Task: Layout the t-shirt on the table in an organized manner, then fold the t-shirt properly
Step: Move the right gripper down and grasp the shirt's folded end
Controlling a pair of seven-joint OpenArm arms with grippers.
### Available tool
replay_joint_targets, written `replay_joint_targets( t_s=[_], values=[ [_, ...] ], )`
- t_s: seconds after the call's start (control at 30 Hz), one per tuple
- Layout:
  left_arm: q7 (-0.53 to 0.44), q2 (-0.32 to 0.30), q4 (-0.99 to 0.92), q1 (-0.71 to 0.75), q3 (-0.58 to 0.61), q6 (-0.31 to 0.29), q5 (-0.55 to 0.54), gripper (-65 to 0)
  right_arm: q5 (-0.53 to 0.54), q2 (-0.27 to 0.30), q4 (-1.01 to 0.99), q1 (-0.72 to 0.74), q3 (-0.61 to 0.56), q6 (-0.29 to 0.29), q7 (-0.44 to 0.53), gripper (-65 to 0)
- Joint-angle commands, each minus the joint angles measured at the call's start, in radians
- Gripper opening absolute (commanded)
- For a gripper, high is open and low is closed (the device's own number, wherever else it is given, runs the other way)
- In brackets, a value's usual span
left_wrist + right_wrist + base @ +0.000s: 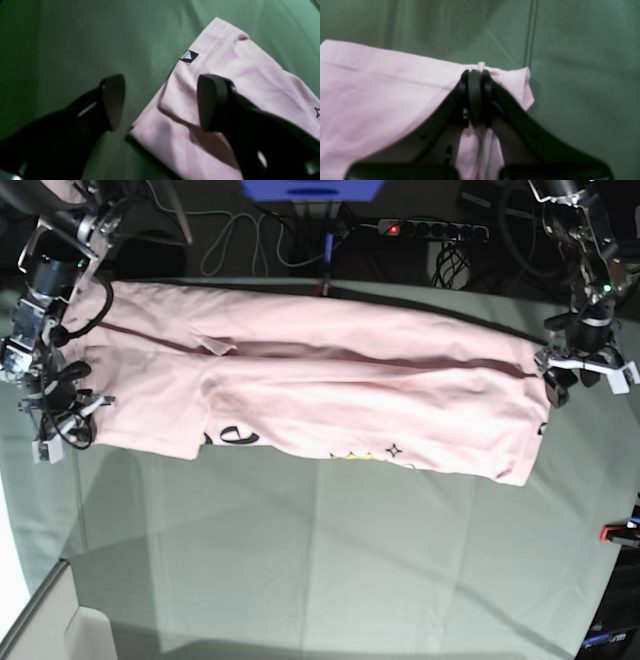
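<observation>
The pale pink t-shirt [330, 395] lies stretched across the far half of the table [300, 560], doubled over lengthwise, with black print [235, 438] peeking out along its near edge. At the shirt's left end, my right gripper [475, 75] is shut on a pinch of the t-shirt's edge [382, 95], close to one corner. My left gripper [162, 102] hangs open over the opposite end. One finger [212, 102] is above the t-shirt [237, 75] near its small black label [189, 56], and the other finger [112, 100] is above bare table cloth [62, 37].
A power strip [430, 227] and cables lie beyond the table's far edge. A red clamp [620, 532] sits at the right edge. A pale box-like object [40, 630] is at the near left corner.
</observation>
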Motion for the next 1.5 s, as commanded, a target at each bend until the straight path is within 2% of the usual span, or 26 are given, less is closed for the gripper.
replay_joint_targets(
  t_s=[0.0,0.17,0.33,0.47,0.83,1.0,1.23,1.47],
  values=[
    [-0.020,-0.013,0.019,-0.005,-0.006,-0.005,-0.009,-21.3,0.021,0.018,0.045,0.019,0.006,0.003,0.036,-65.0],
    [-0.020,-0.013,0.019,-0.005,-0.006,-0.005,-0.009,-21.3,0.021,-0.013,0.177,-0.035,0.007,0.003,0.036,-65.0],
    [-0.020,-0.013,0.019,-0.002,-0.006,-0.005,-0.009,-21.3,0.021,-0.071,0.322,-0.119,0.007,0.003,0.036,-65.0],
    [-0.020,-0.013,0.019,-0.001,-0.006,-0.005,-0.009,-21.3,0.023,-0.091,0.361,-0.173,0.007,0.003,0.036,-65.0],
    [-0.020,-0.013,0.019,0.001,-0.006,-0.005,-0.009,-21.3,0.020,-0.076,0.318,-0.155,0.007,0.003,0.034,-65.0],
    [-0.022,-0.018,0.019,0.015,-0.006,-0.006,-0.009,-21.3,0.026,-0.082,0.318,-0.184,0.075,0.003,0.036,-65.0],
    [-0.022,-0.015,0.019,0.013,-0.006,-0.006,-0.009,-21.3,0.159,-0.079,0.318,-0.262,0.105,0.003,0.036,-65.0],
    [-0.022,-0.015,0.019,0.009,-0.001,-0.006,-0.009,-21.3,0.169,-0.081,0.318,-0.274,0.107,0.003,0.036,-65.0]
  ],
)
